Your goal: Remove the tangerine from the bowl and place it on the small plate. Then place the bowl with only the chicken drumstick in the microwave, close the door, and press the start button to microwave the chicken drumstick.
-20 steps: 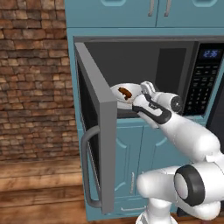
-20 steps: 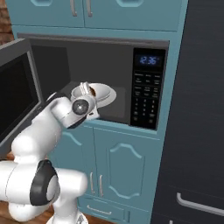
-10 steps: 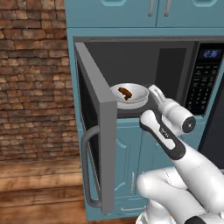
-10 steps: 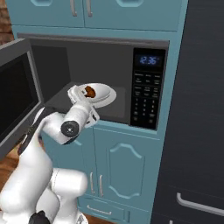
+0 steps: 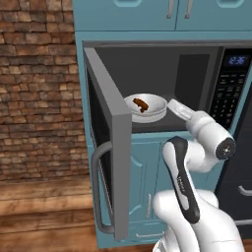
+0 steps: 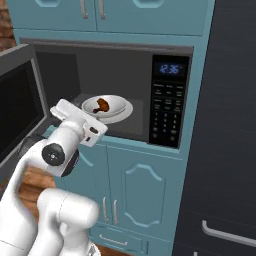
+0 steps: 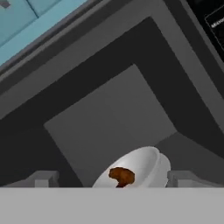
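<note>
The grey microwave [image 5: 227, 93] [image 6: 167, 100] stands with its door [image 5: 110, 147] [image 6: 15, 107] swung wide to the left. Inside it, the white bowl [image 5: 156, 109] [image 6: 116, 106] [image 7: 148, 162] rests on a white plate in the cavity. The dark brown chicken drumstick [image 5: 141, 104] [image 6: 101, 105] [image 7: 121, 176] lies in the bowl. My gripper [image 5: 173, 105] [image 6: 64, 109] [image 7: 113, 179] hovers at the microwave's mouth just in front of the bowl, open, with nothing between its fingers. The tangerine and the small plate are out of view.
Teal cabinets [image 5: 147, 172] [image 6: 135, 190] sit below and above the microwave. A brick wall [image 5: 34, 98] is to the left, and a dark appliance front [image 6: 225, 125] to the right. The door's curved bar handle [image 5: 96, 192] juts toward the base.
My hand has drawn back from the bowl toward the microwave's opening and the arm has folded lower. The bowl with the drumstick stays put inside.
</note>
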You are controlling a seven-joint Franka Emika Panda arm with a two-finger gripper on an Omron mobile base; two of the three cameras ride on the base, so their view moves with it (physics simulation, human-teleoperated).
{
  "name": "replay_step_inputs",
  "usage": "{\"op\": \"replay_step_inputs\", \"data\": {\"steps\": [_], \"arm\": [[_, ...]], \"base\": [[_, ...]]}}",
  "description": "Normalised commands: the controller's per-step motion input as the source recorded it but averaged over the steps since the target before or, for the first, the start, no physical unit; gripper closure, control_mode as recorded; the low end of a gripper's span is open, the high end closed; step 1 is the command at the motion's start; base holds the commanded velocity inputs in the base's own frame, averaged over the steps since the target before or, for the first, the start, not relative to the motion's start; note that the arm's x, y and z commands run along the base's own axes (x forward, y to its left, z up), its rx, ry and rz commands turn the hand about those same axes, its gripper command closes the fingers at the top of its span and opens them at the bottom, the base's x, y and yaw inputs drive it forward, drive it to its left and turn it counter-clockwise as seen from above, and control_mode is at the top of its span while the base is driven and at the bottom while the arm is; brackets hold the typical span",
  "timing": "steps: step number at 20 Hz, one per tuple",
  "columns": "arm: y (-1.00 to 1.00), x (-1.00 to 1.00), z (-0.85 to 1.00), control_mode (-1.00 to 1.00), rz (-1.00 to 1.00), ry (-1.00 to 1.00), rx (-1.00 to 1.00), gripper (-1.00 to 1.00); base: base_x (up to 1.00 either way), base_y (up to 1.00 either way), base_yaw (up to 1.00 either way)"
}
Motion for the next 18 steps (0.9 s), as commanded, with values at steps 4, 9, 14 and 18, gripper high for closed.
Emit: {"op": "replay_step_inputs", "data": {"steps": [4, 9, 14, 18], "arm": [[0.37, -1.00, 0.47, -1.00, 0.00, 0.27, -0.43, -1.00], [0.53, -1.00, -0.17, -1.00, 0.06, 0.09, -0.37, -1.00], [0.12, -1.00, -0.07, -1.00, 0.20, -0.15, -0.23, -1.00], [0.25, -1.00, 0.01, -1.00, 0.27, -0.01, -0.30, -1.00]], "base": [[0.00, 0.00, 0.00], [0.00, 0.00, 0.00], [0.00, 0.00, 0.00], [0.00, 0.00, 0.00]]}}
